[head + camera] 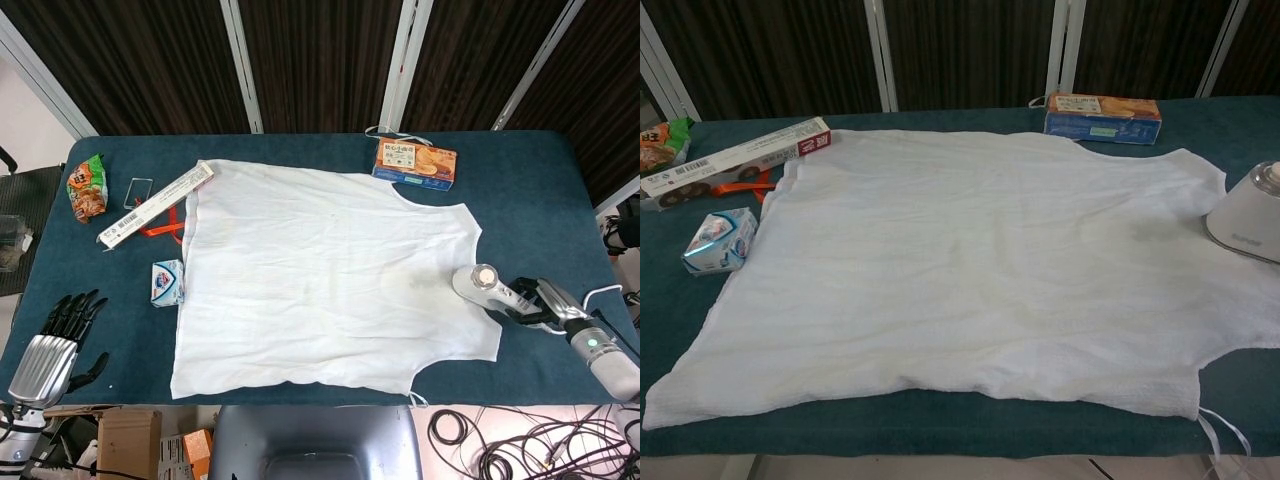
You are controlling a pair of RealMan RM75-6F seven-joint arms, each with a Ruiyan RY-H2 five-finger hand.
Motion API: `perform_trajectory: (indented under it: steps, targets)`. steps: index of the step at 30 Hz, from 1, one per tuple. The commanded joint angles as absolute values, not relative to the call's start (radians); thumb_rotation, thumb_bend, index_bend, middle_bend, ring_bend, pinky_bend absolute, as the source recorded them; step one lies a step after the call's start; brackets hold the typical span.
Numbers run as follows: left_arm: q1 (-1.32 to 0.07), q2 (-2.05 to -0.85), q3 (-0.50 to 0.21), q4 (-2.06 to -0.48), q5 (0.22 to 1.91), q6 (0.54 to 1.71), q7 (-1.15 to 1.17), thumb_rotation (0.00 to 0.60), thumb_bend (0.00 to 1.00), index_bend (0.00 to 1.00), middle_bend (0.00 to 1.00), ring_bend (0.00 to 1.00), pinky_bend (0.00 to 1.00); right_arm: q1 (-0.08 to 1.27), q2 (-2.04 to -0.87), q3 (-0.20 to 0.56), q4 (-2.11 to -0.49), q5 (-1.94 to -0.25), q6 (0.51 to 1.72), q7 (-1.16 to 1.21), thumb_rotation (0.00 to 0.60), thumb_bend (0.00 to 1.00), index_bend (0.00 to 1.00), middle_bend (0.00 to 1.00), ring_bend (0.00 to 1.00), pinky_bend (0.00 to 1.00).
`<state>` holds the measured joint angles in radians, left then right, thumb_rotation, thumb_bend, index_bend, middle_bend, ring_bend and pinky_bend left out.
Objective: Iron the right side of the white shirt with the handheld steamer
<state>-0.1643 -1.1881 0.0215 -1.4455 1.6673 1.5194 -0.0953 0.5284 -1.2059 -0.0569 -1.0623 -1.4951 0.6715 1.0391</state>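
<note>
A white sleeveless shirt lies spread flat on the blue table; the chest view shows the shirt too. The white handheld steamer rests on the shirt's right edge near the armhole, and its head shows at the right border of the chest view. My right hand grips the steamer's handle from the right. My left hand hangs off the table's front left corner, fingers spread, holding nothing. A faint damp patch marks the cloth left of the steamer.
A biscuit box stands at the back beside the back armhole. On the left lie a long carton, an orange tool, a tissue pack and a snack bag. Cables hang below the front right.
</note>
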Motion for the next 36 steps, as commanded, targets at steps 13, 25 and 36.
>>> perform_trajectory:
  steps: [13,25,36]
  targets:
    - [-0.163,-1.188,0.022,-1.445,1.669,1.524,-0.096,0.600,0.35,0.00,0.01,0.01,0.01,0.556,-1.235,-0.068,-1.030,-1.525,0.638,1.205,0.600,0.29,0.35,0.40,0.43,0.57]
    - [-0.165,-1.187,0.021,-1.444,1.673,1.526,-0.101,0.600,0.35,0.00,0.01,0.01,0.01,0.580,-1.240,-0.106,-1.001,-1.561,0.628,1.237,0.600,0.38,0.63,0.63,0.67,0.77]
    - [-0.168,-1.188,0.021,-1.444,1.671,1.520,-0.097,0.600,0.36,0.00,0.01,0.01,0.01,0.556,-1.284,-0.045,-0.989,-1.462,0.657,1.097,0.600,0.57,0.94,0.90,0.91,0.97]
